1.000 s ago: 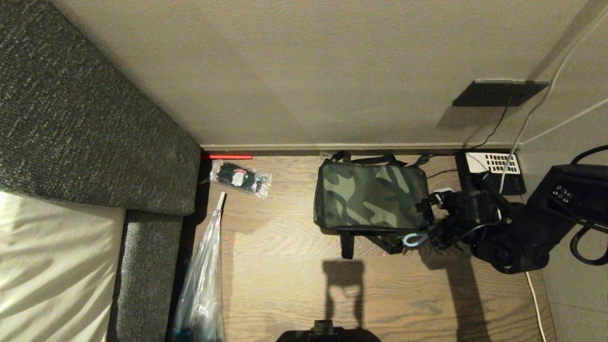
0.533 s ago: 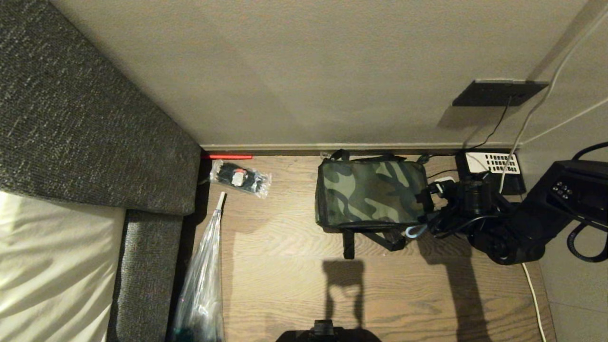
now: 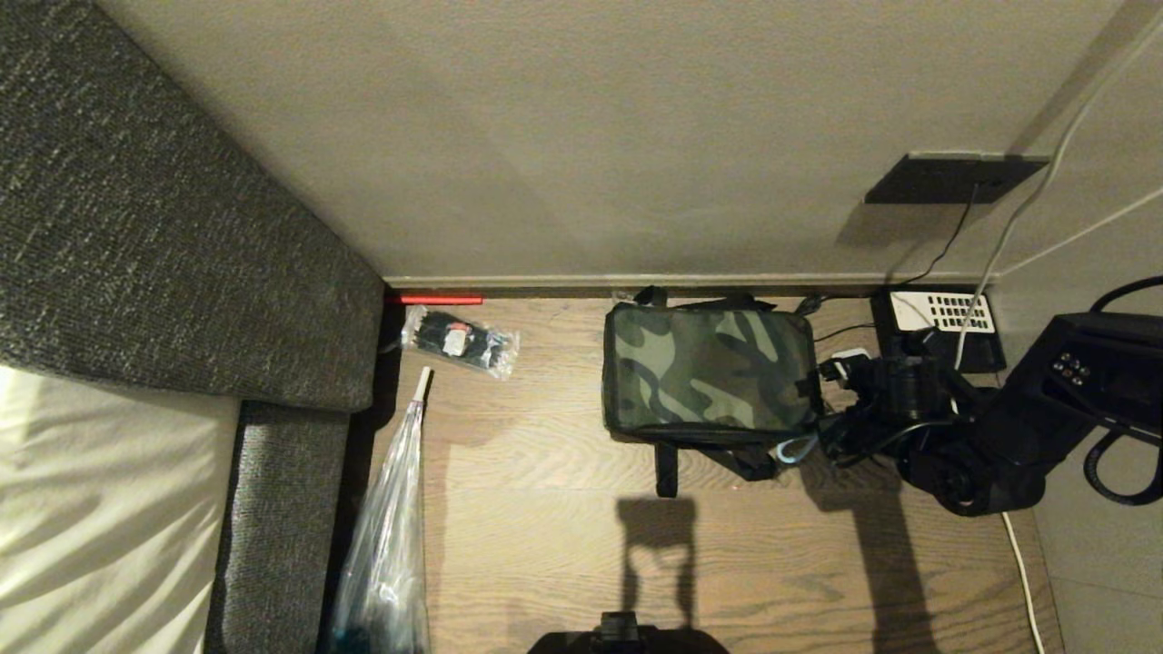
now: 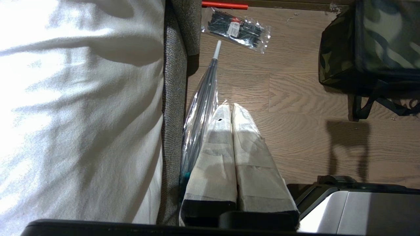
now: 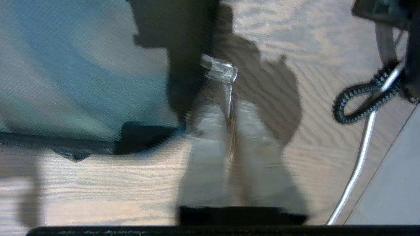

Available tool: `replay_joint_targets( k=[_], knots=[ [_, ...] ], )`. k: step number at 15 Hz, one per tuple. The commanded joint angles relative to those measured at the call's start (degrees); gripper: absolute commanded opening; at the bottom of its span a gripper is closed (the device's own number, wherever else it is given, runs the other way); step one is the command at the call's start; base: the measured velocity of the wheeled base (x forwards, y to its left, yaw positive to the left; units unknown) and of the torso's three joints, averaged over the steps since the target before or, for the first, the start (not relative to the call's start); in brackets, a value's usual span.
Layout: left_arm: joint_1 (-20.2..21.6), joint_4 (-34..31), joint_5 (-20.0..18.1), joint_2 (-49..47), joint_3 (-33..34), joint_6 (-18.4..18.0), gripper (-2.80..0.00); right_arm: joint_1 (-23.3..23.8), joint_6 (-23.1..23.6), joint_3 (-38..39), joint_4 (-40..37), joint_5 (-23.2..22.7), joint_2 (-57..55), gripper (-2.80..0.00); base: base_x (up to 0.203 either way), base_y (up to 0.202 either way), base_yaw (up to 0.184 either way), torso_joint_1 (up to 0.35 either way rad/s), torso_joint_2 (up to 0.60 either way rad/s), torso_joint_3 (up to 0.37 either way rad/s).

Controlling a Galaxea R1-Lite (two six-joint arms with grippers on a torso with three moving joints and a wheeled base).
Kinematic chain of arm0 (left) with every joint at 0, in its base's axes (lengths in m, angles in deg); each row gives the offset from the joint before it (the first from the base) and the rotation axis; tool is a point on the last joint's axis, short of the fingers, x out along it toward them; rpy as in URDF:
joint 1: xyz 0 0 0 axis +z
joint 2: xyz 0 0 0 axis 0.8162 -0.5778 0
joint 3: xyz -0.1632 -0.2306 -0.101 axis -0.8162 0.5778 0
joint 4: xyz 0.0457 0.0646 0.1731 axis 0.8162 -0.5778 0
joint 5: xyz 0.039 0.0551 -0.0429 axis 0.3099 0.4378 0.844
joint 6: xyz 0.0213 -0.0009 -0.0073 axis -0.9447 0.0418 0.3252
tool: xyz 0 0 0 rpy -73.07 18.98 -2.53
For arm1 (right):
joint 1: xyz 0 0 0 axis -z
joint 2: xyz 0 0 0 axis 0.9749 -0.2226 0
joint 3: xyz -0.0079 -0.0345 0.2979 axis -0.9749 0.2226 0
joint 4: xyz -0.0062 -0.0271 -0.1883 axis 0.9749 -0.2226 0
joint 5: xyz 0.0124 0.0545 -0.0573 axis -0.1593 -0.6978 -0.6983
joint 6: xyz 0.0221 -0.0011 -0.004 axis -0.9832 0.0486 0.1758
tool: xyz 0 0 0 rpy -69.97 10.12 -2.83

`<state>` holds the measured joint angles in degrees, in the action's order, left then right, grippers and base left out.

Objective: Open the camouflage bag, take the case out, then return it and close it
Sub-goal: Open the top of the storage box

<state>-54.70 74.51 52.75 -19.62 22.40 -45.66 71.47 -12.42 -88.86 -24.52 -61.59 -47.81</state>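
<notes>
The right gripper point(image 5: 228, 108) is held low over the wooden floor point(image 3: 545, 509), just beside the near right corner of the boxy green-and-black camouflage bag point(image 3: 709, 368). Only in the right wrist view is a small clear plastic pull tab point(image 5: 219, 68) seen at the gripper's tip. The view is blurred, so it cannot be told whether the tab is gripped or let go. In the head view the same spot is shown only as a pale blue loop point(image 3: 795, 448) at the bag's corner.

The left gripper point(image 4: 232, 109) is seen in the left wrist view alone. It is parked above the floor beside the grey fabric bed frame point(image 4: 174, 98), with its two tape-wrapped fingers point(image 4: 213, 147) pressed together and nothing between them.

The bag is set against the wall's skirting with its lid down. A black telephone with a white keypad point(image 3: 940, 318) is placed near its right side.

Compared with a second ago, the bag is seen lying squarer to the wall, and the loop has been drawn slightly closer to it.

One bag, one telephone, one clear packet of black ties point(image 3: 459, 341), one clear-wrapped umbrella point(image 3: 391, 527) and one red strip point(image 3: 434, 299) are counted.
</notes>
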Motion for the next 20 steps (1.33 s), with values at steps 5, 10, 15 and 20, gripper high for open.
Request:
replay_joint_targets(
  k=[5,10,15,20],
  knots=[
    [0.00,0.00,0.01,-0.05,0.00,0.02,-2.80,-0.10,-0.43,1.72,0.20,-3.95,1.56,0.00,0.000,0.000,0.000,0.000,0.00,0.000],
    [0.00,0.00,0.01,-0.05,0.00,0.02,-2.80,4.02,-0.15,6.84,6.52,-13.30,2.48,0.00,0.000,0.000,0.000,0.000,0.00,0.000],
    [0.00,0.00,0.01,-0.05,0.00,0.02,-2.80,6.61,0.52,12.67,8.97,-25.60,6.04,0.00,0.000,0.000,0.000,0.000,0.00,0.000],
    [0.00,0.00,0.01,-0.05,0.00,0.02,-2.80,11.95,11.94,17.17,-4.22,-30.18,13.28,0.00,0.000,0.000,0.000,0.000,0.00,0.000]
  ],
)
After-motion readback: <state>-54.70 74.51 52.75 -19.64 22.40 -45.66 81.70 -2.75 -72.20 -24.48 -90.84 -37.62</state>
